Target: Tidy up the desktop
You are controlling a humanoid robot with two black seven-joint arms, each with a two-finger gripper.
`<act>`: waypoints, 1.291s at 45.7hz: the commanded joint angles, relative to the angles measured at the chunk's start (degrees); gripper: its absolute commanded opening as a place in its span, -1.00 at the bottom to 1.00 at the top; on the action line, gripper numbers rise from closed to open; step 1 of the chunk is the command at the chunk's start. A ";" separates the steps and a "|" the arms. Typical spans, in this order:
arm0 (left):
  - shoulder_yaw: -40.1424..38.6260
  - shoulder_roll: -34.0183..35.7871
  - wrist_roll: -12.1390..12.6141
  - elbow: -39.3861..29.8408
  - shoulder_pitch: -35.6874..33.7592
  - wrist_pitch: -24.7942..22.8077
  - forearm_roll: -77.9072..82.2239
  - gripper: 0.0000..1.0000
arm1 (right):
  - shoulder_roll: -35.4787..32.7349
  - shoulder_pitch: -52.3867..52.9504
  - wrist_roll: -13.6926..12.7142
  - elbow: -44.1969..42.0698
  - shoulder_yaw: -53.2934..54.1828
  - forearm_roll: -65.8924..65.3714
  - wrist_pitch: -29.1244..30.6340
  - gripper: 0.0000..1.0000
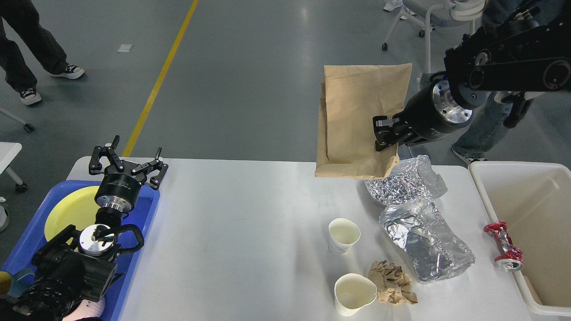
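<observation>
— Grippers first: what are they doing?
— Right gripper (382,133) is clamped on the edge of a brown paper bag (357,120), holding it up above the far side of the desktop (241,223). Left gripper (127,162) has its fingers spread apart, hovering over the far end of a blue tray (147,209) with a yellow plate (71,209).
— And below the right gripper?
— Two crumpled foil bags (415,214) lie on the desktop just beneath it. Nearer me stand two paper cups (343,235), a crumpled brown paper wad (392,283) touching the nearer cup. A crushed red can (503,246) lies to its right, beside the off-white bin (526,209).
</observation>
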 commanded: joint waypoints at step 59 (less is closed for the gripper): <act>0.00 0.00 0.00 -0.04 0.00 0.00 -0.05 1.00 | -8.75 -78.01 -3.98 -73.89 -2.57 23.09 -23.01 1.00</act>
